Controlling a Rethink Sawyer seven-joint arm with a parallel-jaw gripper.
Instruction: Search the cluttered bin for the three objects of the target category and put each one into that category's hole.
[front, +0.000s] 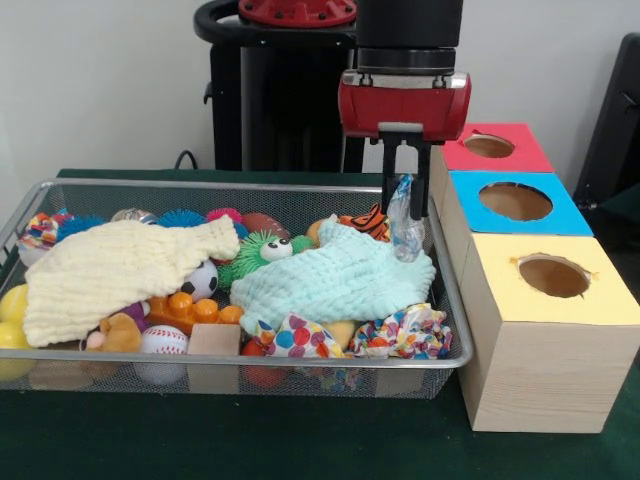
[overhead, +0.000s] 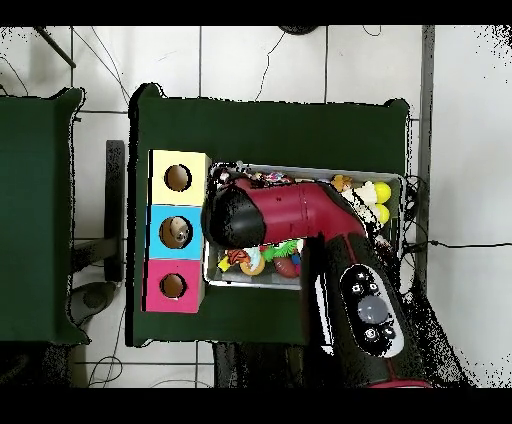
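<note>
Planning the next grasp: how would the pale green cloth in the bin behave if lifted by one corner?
The pale green cloth lies draped over toys, so it is probably floppy and would hang down. Its waffled weave suggests it is light and not slippery. Lifting it may drag the crumpled wrappers at its edge.

We found the front view evenly and softly lit, apparently from above, with no harsh glare. The wire bin (front: 452, 330) threw only a faint shadow onto the green table (front: 300, 440), and the wooden boxes (front: 545, 330) showed shaded near faces. The holes in the boxes looked brown inside. In the overhead view, the red arm (overhead: 300, 215) carried a few pale highlights, while the white floor (overhead: 465, 130) appeared bright and washed.
</note>
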